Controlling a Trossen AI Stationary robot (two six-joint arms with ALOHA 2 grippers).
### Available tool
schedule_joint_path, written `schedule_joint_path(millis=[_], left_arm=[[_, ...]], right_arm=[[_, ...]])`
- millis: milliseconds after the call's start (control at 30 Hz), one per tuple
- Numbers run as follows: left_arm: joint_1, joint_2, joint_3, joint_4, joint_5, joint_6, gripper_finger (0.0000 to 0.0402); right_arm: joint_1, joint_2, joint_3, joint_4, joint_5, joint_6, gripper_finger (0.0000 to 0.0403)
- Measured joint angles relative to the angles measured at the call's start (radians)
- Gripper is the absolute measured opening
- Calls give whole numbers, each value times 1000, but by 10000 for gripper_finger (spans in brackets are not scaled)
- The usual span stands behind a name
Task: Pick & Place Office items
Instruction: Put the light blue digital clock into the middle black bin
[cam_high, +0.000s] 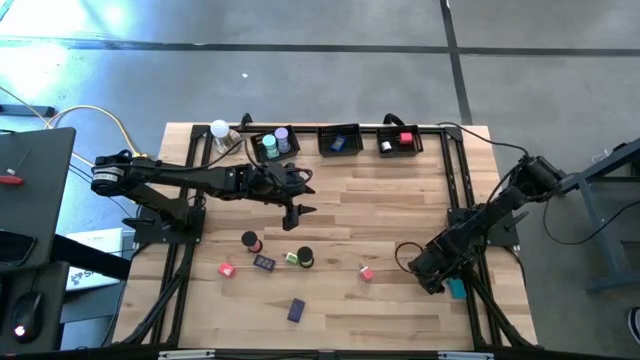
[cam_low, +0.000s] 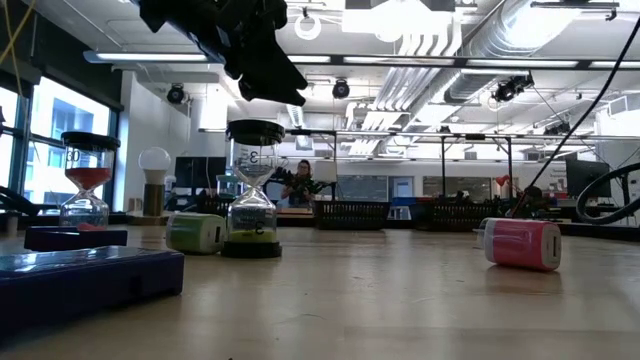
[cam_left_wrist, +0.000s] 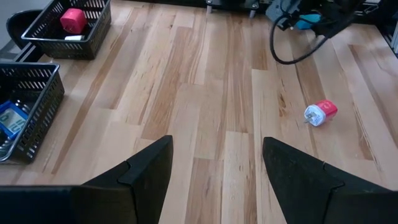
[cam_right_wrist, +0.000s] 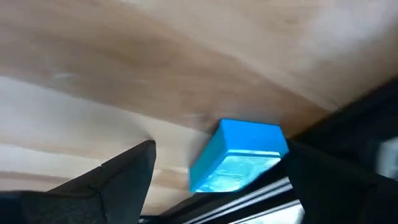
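Note:
A bright blue block (cam_right_wrist: 239, 155) lies on the wood at the table's right edge (cam_high: 457, 289), against the black frame rail. My right gripper (cam_right_wrist: 217, 186) is tipped down over it, open, one finger on either side. My left gripper (cam_high: 300, 207) hangs open above the table's middle, with nothing between its fingers (cam_left_wrist: 146, 174). Loose on the near half lie a pink block (cam_high: 227, 269), a purple block (cam_high: 264, 262), a pink plug-like piece (cam_left_wrist: 320, 113) and a blue block (cam_high: 296, 310). A red hourglass (cam_low: 87, 180) and a green one (cam_low: 253, 190) stand upright there. My right gripper has the blue block between its open fingers, which slant down at it. The block's far side (cam_right_wrist: 283, 146) lies close beside one finger (cam_right_wrist: 336, 180); I cannot tell whether they touch. The block rests flat on the table.
Three black mesh baskets (cam_high: 339, 140) stand in a row along the far edge, with small items inside. A white ball lamp (cam_high: 219, 130) stands at the far left. Black frame rails (cam_high: 462, 200) run along the table's sides. A person shows far off in the room (cam_low: 301, 180).

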Motion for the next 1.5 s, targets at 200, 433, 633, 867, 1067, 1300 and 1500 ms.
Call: schedule_joint_path(millis=[200, 433, 633, 867, 1067, 1300, 1500], left_arm=[[0, 0, 0, 0, 8, -1, 243], [0, 0, 0, 0, 20, -3, 243], [0, 0, 0, 0, 20, -3, 243], [0, 0, 0, 0, 21, -3, 243], [0, 0, 0, 0, 24, -3, 243], [0, 0, 0, 4, 23, -3, 243], [0, 0, 0, 21, 23, 0, 243]], right_arm=[[0, 34, 1, 95, -22, -2, 335], [-2, 35, 1, 106, -30, 0, 293], [-2, 36, 1, 95, -45, -27, 237], [-2, 36, 1, 48, -56, -76, 180], [-2, 36, 1, 38, -49, -116, 141], [-2, 34, 3, 37, -30, -157, 141], [-11, 34, 48, 21, 27, -210, 141]])
